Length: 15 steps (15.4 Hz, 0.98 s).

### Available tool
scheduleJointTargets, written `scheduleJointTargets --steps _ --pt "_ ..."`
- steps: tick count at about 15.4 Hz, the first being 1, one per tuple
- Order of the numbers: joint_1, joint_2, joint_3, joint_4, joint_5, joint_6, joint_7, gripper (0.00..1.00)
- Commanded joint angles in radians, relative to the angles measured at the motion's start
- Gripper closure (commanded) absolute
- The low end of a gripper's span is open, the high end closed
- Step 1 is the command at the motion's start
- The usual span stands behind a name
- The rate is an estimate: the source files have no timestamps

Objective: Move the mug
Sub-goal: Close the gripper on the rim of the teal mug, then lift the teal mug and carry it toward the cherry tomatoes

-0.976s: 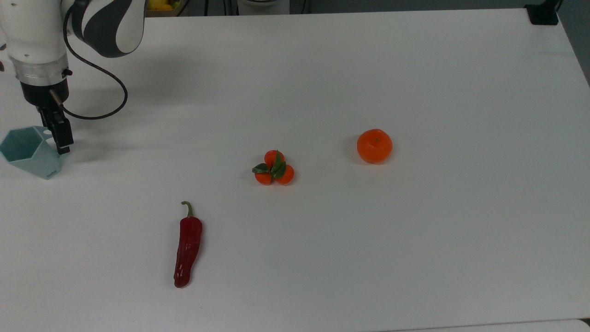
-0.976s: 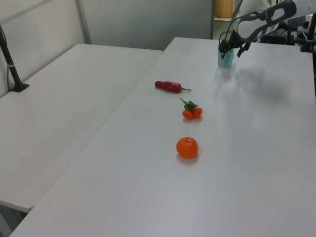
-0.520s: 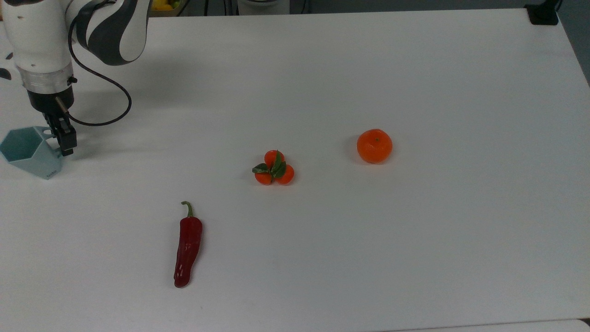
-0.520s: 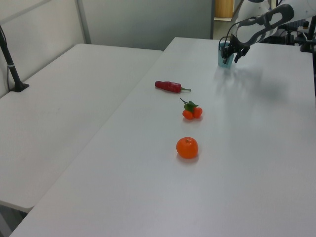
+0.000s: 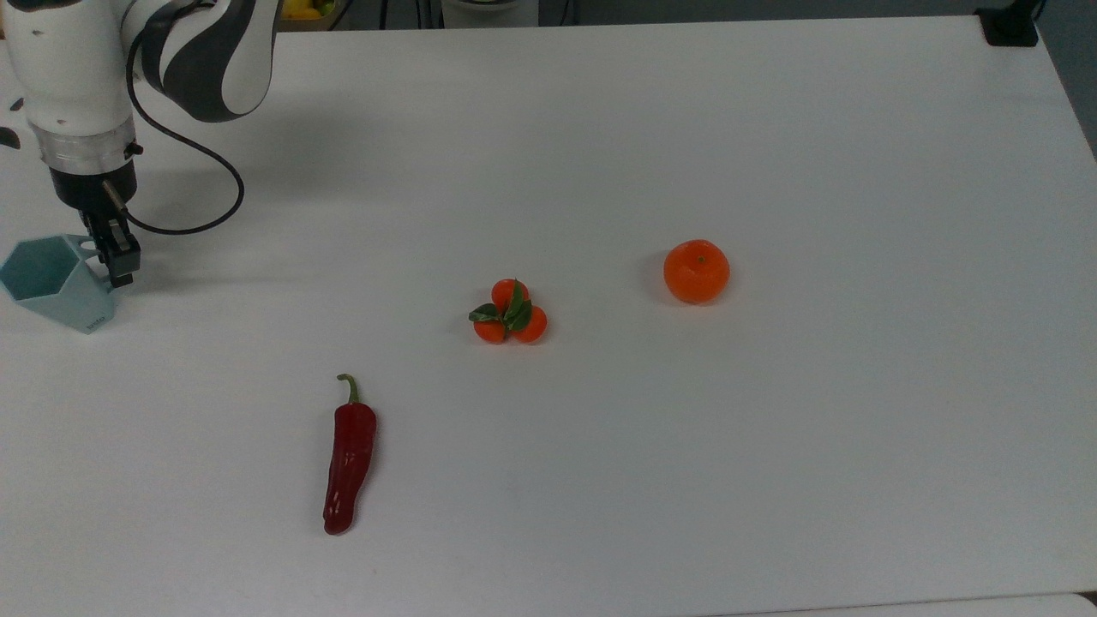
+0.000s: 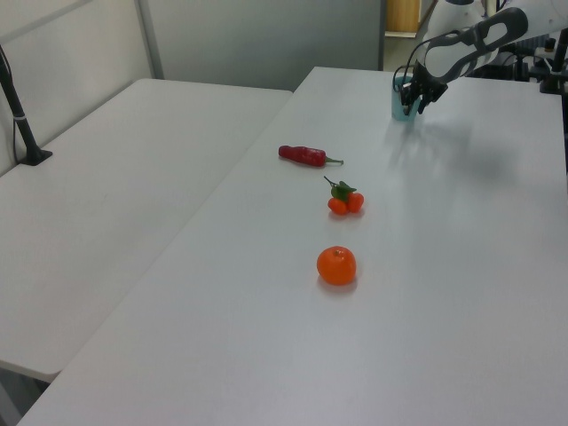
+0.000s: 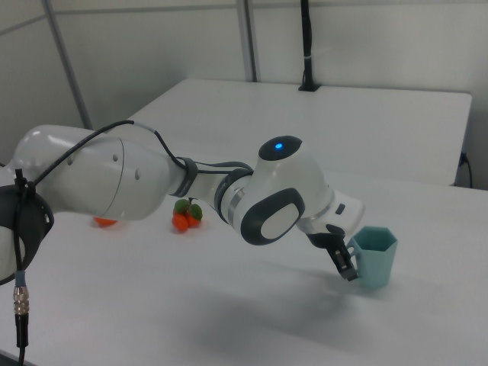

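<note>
Pale blue-green, the mug (image 5: 53,283) sits upright at the top view's left edge. You have the fingers (image 5: 120,257) at its handle side, likely for a handle grip; I cannot tell whether they are pinching.

The top view looks steeply down on the desk (image 5: 771,128). The left view looks along it toward the arm (image 6: 466,40); the right view sits close beside the arm (image 7: 152,183). All share the mug (image 5: 53,281).

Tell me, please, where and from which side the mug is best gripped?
Probably by the small handle on the mug, on the top view's right, coming from above. It stands upright, and the gripper is already at that handle.
</note>
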Motion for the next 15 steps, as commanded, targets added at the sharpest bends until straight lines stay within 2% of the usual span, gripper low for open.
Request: scheduleJointTargets --steps 1,4,10,15 --pt "0.002 -0.004 -0.005 -0.003 0.003 0.026 0.0 0.75" --pt "0.002 -0.003 -0.004 -0.001 0.001 0.026 -0.003 1.0" --pt "0.0 -0.015 -0.005 -0.001 0.0 0.025 -0.006 1.0" --pt "0.003 -0.092 -0.004 -0.003 -0.002 0.013 -0.021 1.0"
